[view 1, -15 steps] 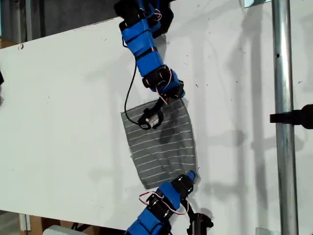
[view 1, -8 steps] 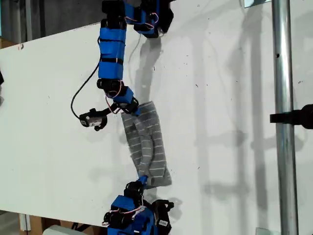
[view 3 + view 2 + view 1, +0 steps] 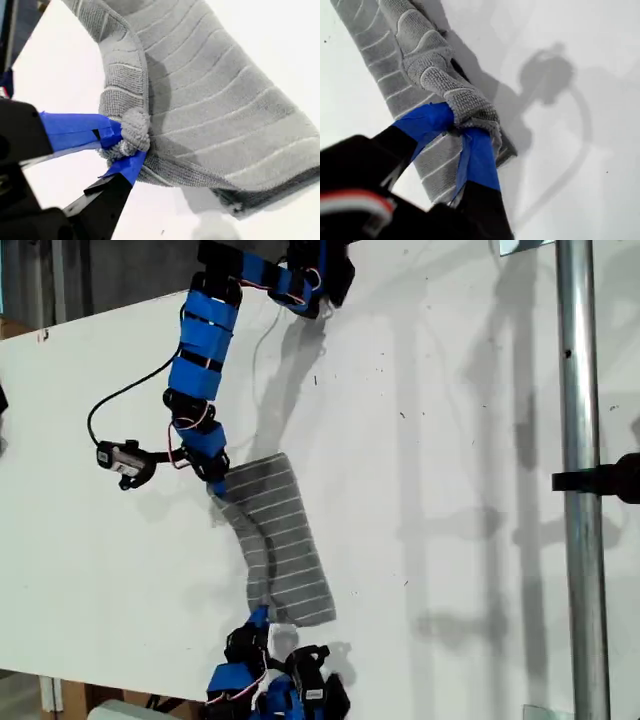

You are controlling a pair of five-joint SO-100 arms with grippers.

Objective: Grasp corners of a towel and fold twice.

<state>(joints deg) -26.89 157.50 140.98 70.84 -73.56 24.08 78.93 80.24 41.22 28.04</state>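
Thin gray white-striped towel (image 3: 280,540) doubled into a strip, pinched at two corners.
Exterior view: it is laid on the white table (image 3: 450,490), left of that view's centre, one blue arm (image 3: 200,350) at its far end, another (image 3: 250,680) at its near end. First wrist view: a bunched corner (image 3: 470,107) is clamped by my first gripper (image 3: 457,127). Second wrist view: a corner (image 3: 132,132) is clamped by my second gripper (image 3: 122,150).

My first gripper (image 3: 217,487) hangs from the arm that reaches down from the top centre of the exterior view, bent at the elbow, its wrist camera jutting toward the exterior view's left. Its blue-taped jaws are pinched on a bunched corner of the towel (image 3: 285,540). My second gripper (image 3: 258,617) rises from the bottom edge of the exterior view, its arm mostly cropped and its jaws clamped on another corner.
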